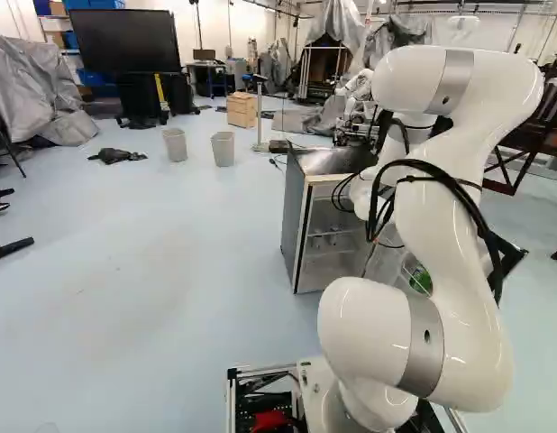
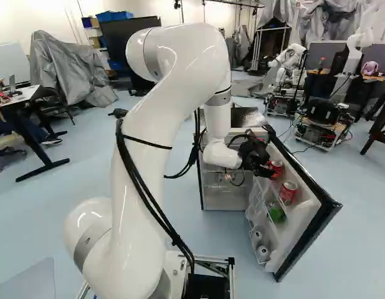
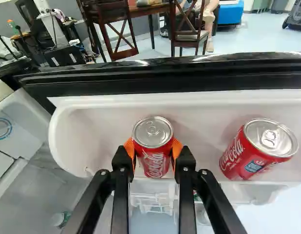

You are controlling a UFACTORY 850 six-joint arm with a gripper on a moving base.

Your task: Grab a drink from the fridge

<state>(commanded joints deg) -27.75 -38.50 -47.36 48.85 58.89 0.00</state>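
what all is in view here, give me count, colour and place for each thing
fridge: 1, grey and white, ahead, door open
red cans: 2, red, at the door's top shelf, one gripped
green can: 1, green, door shelf below
round items: 2, white, low in door
bins: 2, grey, left of fridge, left base view
box: 1, tan, beyond bins
screen: 1, black, far left
wooden chairs: 2, brown, beyond door
arm: 1, white
gripper: 1, black, orange pads, on one can

The hand (image 2: 268, 167) grips a red can (image 3: 155, 158).
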